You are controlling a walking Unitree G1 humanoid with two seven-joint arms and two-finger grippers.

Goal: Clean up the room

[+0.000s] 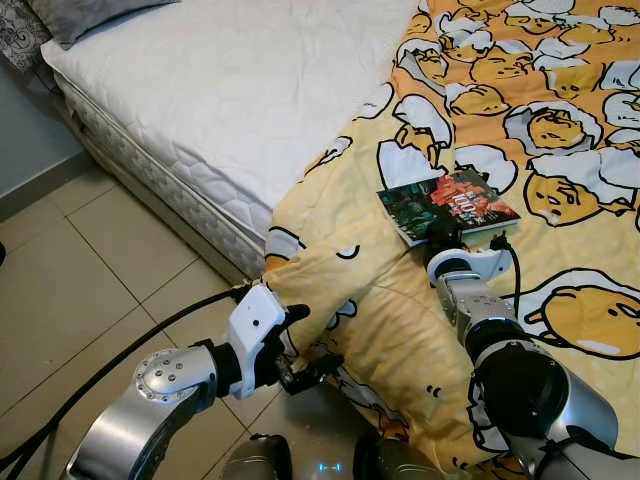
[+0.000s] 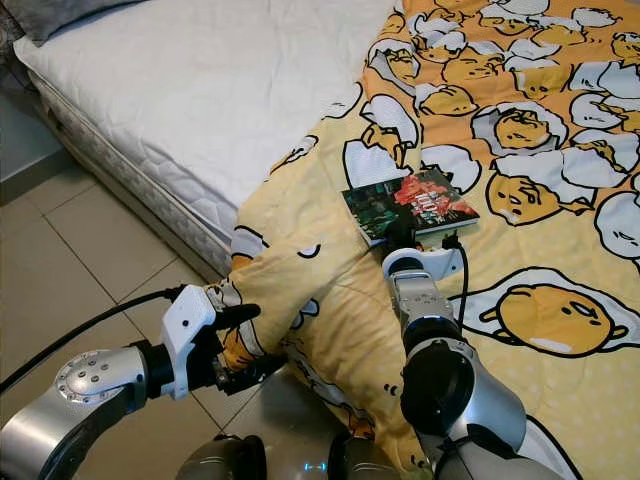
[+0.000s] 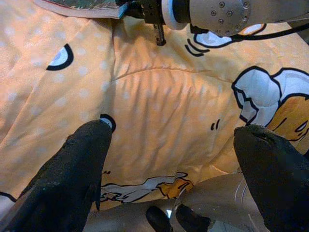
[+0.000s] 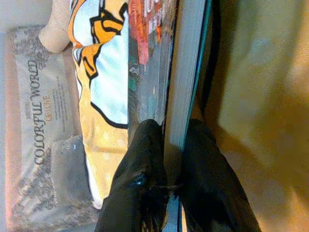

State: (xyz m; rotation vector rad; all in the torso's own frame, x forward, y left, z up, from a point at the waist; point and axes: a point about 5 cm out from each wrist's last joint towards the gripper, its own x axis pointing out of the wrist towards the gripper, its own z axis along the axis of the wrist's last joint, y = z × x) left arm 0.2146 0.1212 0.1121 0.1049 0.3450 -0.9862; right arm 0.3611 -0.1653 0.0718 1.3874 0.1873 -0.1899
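Observation:
A book [image 1: 449,203] with a dark green and red cover lies on the yellow duvet [image 1: 560,150] printed with egg characters. My right gripper [image 1: 445,236] is shut on the book's near edge [image 4: 179,111], one finger [image 4: 140,164] above the cover and one under the pages. My left gripper [image 1: 305,345] is open beside the corner of the duvet [image 3: 159,111] that hangs off the bed over the floor. Its two fingertips [image 3: 82,159] stand wide apart in front of the fabric, touching nothing that I can see.
The bare white mattress [image 1: 220,90] takes up the left half of the bed, with a grey pillow [image 1: 80,15] at its far corner. Beige floor tiles [image 1: 90,280] run along the bed's side. A black cable [image 1: 130,350] trails from my left arm.

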